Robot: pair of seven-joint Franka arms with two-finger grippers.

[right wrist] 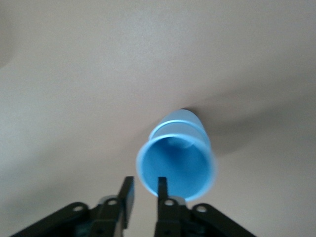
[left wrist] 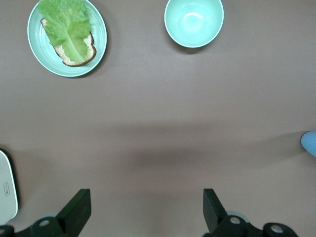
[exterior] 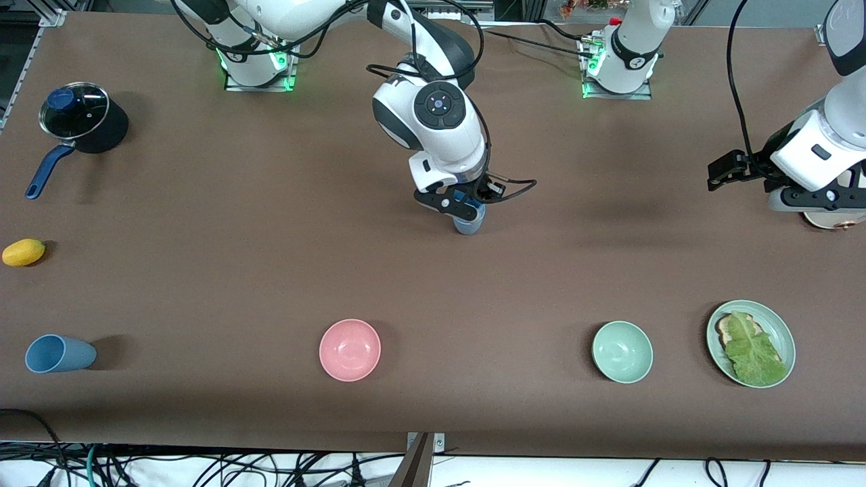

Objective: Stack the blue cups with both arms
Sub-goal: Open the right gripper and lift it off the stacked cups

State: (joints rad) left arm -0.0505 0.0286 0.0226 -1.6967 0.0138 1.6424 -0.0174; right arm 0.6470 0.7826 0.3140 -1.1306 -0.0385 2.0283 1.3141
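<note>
A sky blue cup (exterior: 468, 223) (right wrist: 177, 165) stands upright, mouth up, in the middle of the table. My right gripper (exterior: 466, 207) (right wrist: 144, 190) hangs at its rim, open by a narrow gap: one finger dips inside the mouth, the other is outside, and neither presses the wall. A step shows on the cup's outer wall. A duller blue cup (exterior: 59, 353) lies on its side near the front camera at the right arm's end. My left gripper (exterior: 725, 172) (left wrist: 146, 210) waits wide open over bare table at the left arm's end; the sky blue cup (left wrist: 310, 143) shows at the edge of its wrist view.
A pink bowl (exterior: 350, 350), a pale green bowl (exterior: 622, 352) (left wrist: 193, 22) and a green plate (exterior: 778, 331) (left wrist: 98, 44) with toast and lettuce line the front. A lidded pot (exterior: 81, 118) and a yellow fruit (exterior: 24, 252) sit at the right arm's end. A white object (exterior: 833, 220) lies under the left arm.
</note>
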